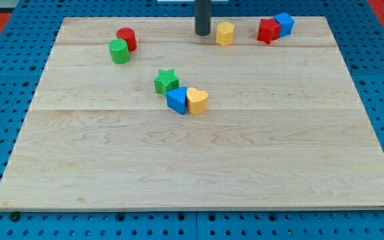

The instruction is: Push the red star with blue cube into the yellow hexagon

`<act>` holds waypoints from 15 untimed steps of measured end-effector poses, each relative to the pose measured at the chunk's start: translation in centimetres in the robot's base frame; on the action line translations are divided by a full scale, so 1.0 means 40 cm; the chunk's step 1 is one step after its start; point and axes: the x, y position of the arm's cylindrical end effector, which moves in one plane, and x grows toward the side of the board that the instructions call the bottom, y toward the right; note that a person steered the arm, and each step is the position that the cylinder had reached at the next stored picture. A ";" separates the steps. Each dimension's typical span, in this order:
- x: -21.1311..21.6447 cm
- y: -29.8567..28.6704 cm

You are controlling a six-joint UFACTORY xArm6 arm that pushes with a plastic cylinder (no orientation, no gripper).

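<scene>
Two blocks touching: red star (267,31), blue cube (284,23).
Yellow hexagon (225,33): left of the star, apart, near wooden board (199,160) top edge.
My tip (202,33): just left of hexagon; no fingers.

Along the desk's (199,167) top edge, my tip (203,33) stands just left of the yellow hexagon (225,33). An open gap lies between the hexagon and the red star (268,31), with the blue cube (284,23) touching the star's right. Green star (167,81), blue block (177,100) and yellow heart (197,101) cluster mid-desk; red cylinder (127,38) and green cylinder (119,51) sit near the top-left corner.
</scene>
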 end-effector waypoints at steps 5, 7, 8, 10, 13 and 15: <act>0.176 0.060; 0.176 0.060; 0.234 0.104; 0.100 0.395; 0.048 0.397; 0.184 0.310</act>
